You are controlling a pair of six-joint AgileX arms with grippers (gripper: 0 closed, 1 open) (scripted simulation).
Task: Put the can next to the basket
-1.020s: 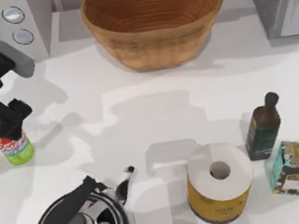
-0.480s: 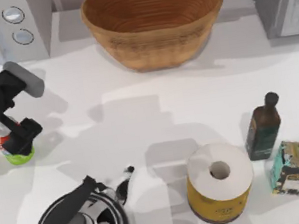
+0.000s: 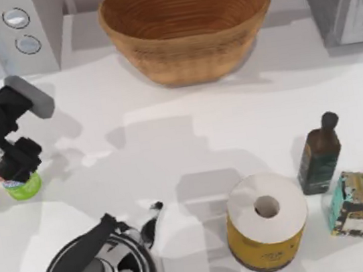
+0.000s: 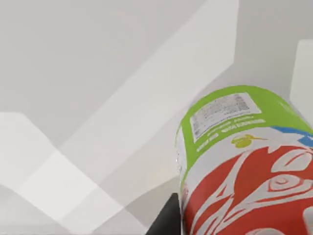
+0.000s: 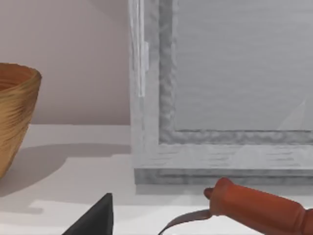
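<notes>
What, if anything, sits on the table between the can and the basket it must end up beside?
Nothing visible. The left claw is at the can near the table's left edge; the stretch of white table toward the basket is bare. The kettle and yellow cylinder stand nearer the front, off that line.

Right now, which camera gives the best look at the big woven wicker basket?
The top view: the tan wicker basket appears whole, rim and ribbed coils included. The right wrist view catches just one curved side of it; the left wrist view faces the can instead.
</notes>
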